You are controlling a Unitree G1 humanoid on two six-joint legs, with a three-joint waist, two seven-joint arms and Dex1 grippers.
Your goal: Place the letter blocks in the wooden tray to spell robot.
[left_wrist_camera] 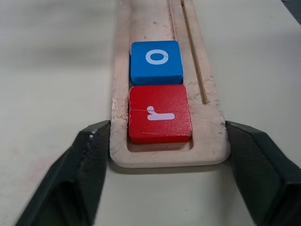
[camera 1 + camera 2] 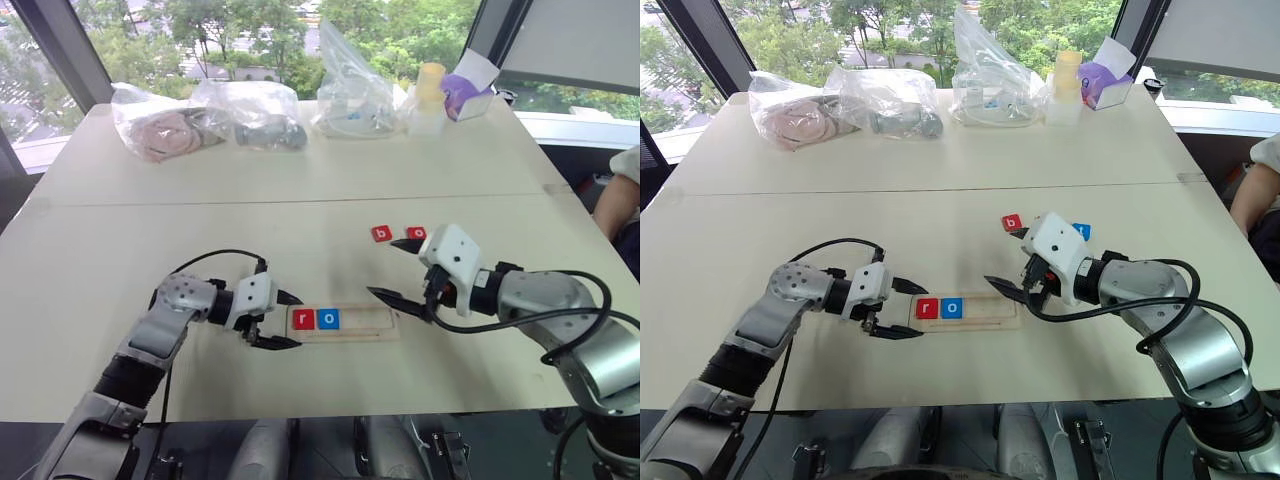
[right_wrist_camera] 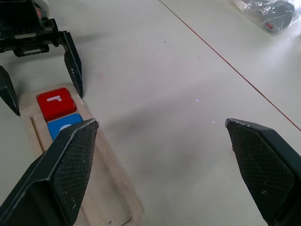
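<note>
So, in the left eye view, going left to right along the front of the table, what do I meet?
left gripper → red r block → blue o block → bare part of the wooden tray → right gripper.

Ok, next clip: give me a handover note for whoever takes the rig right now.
Left gripper: open, fingers either side of the tray's left end, holding nothing.
Right gripper: open, empty, hovering above the tray's right end.
Wooden tray: near the table's front edge.
Done: red r and blue o sit in the first two slots.
Left: red b and the red tile beside it lie on the table behind the tray; further tiles partly hidden.
</note>
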